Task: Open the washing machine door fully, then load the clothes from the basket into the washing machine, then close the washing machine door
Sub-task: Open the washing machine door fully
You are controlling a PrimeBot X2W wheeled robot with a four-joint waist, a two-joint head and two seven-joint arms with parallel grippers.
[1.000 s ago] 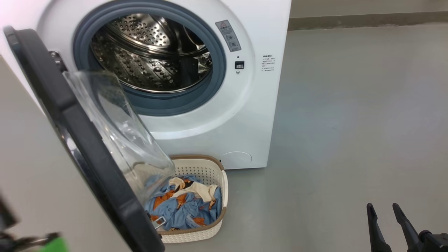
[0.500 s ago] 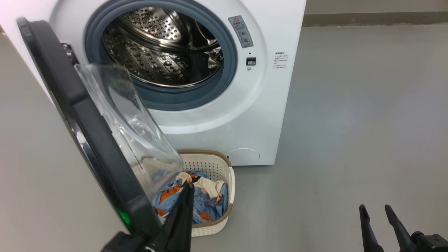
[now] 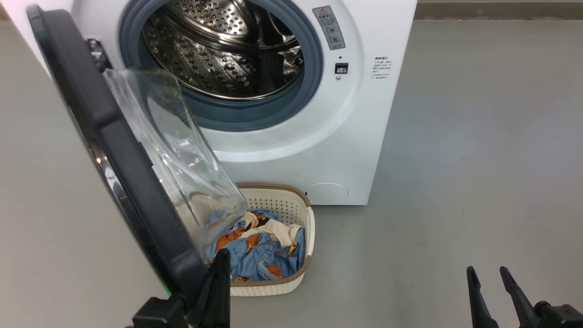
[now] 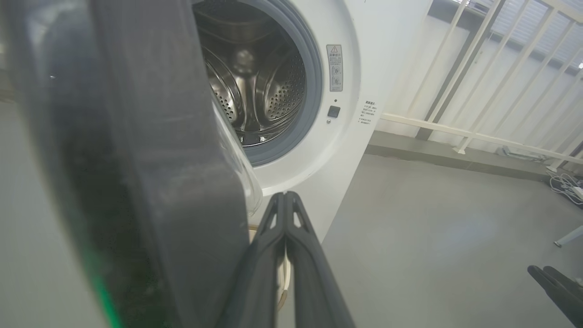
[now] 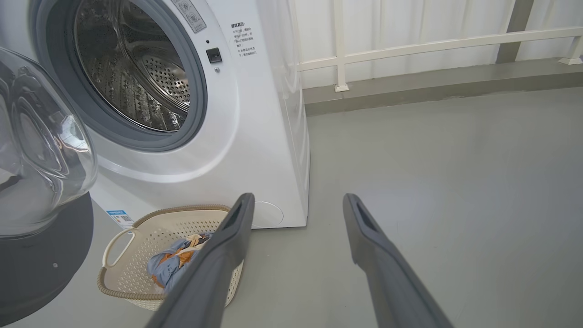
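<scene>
The white washing machine (image 3: 364, 136) stands with its steel drum (image 3: 227, 50) exposed. Its washing machine door (image 3: 114, 150) hangs open on the left, black rim edge-on to me, and the clear glass bowl (image 3: 177, 150) bulges over the basket (image 3: 310, 228). The cream basket sits on the floor against the machine's front and holds the light blue and orange clothes (image 3: 259, 250). My left gripper (image 3: 223, 269) is shut and empty, right beside the door's lower rim (image 4: 150, 182), its fingers (image 4: 273, 237) pressed together. My right gripper (image 5: 298, 200) is open and empty, low on the right, apart from the basket (image 5: 132, 237) and clothes (image 5: 171, 264).
Grey floor (image 3: 478, 159) stretches to the right of the machine. A white railing (image 5: 410, 48) and a low kerb run behind it. Cables (image 4: 567, 187) and a metal leg (image 4: 569, 237) lie far right.
The head camera has shifted, so the machine sits further right and higher. My shut left gripper has come from the lower left beside the door's bottom rim. The right gripper stays open.
</scene>
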